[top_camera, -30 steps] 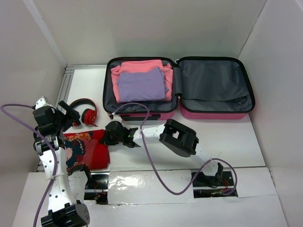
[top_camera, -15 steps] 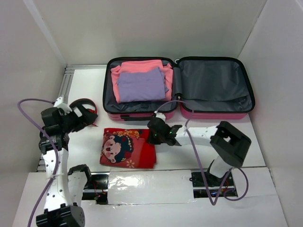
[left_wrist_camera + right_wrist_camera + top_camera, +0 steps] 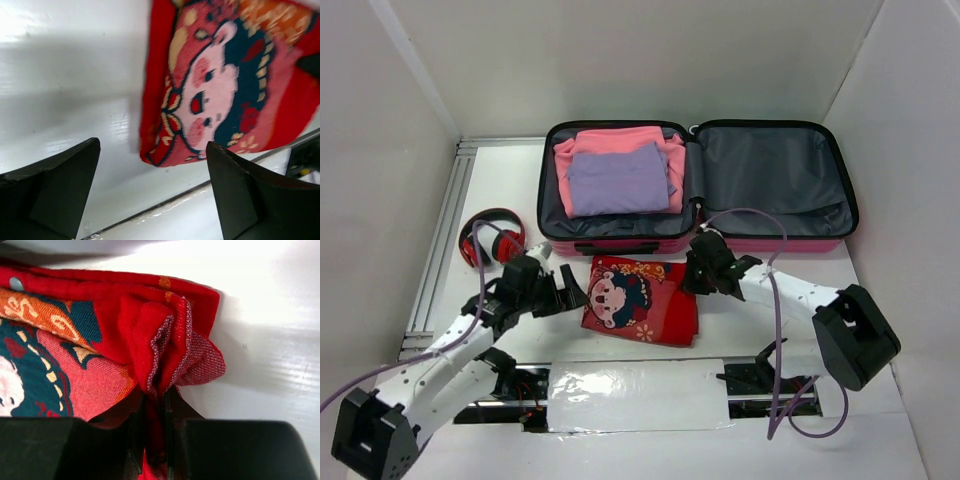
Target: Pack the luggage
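Observation:
The luggage point(image 3: 775, 240) lies open at the back of the table, with folded pink and purple clothes point(image 3: 618, 178) in its left half and grey lining bare in its right half. A folded red garment with a cartoon face point(image 3: 640, 298) lies in front of it; it also shows in the left wrist view point(image 3: 220, 85) and the right wrist view point(image 3: 100, 335). My right gripper point(image 3: 696, 277) is shut on the garment's right edge, pinching a fold point(image 3: 157, 390). My left gripper point(image 3: 568, 294) is open and empty just left of the garment.
Red headphones point(image 3: 492, 238) lie at the left, behind my left arm. A metal rail point(image 3: 438, 240) runs along the table's left side. White walls enclose the table. The table's front edge is close below the garment.
My right gripper has dragged the red garment rightward and toward the suitcase. My left arm has swung down from the headphones to the garment's left side.

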Available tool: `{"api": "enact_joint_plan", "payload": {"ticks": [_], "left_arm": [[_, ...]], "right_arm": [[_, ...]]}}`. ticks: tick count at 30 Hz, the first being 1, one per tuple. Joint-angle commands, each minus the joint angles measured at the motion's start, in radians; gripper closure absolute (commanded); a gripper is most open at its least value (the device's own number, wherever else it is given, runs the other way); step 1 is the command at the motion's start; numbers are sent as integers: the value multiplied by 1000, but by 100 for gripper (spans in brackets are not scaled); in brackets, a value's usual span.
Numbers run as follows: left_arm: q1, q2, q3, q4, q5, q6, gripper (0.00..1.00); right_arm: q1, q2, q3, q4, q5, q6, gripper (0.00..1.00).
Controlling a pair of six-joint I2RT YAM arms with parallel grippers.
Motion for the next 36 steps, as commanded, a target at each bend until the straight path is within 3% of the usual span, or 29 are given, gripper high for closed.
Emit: {"api": "enact_joint_plan", "payload": {"ticks": [1,6,15,17,18,23,27,36], "left_arm": [[-81,94,-36,157,-110,-97,0],[-264,280,13,252,-294,-117,0],[-244,440,12,340,-325,-117,7],[-230,480,22,340,-316,-117,20],[-230,493,22,340,-316,-135,37],[-255,541,-16,361,-296,-180,65],[-307,471,-27,332,-311,-201,100],[-330,127,148,83,-400,-100,100]], "right_arm": [[-31,-6,-8,-31,-86,-128,100],[-22,104,23,30,-188,-175,100],[21,169,77,30,-168,-194,100],[21,169,86,6,-157,-205,100],[12,169,97,6,-157,-205,100],[12,169,97,29,-192,-214,100],[36,169,171,3,-206,-205,100],[118,-30,409,-167,-126,-140,100]]}}
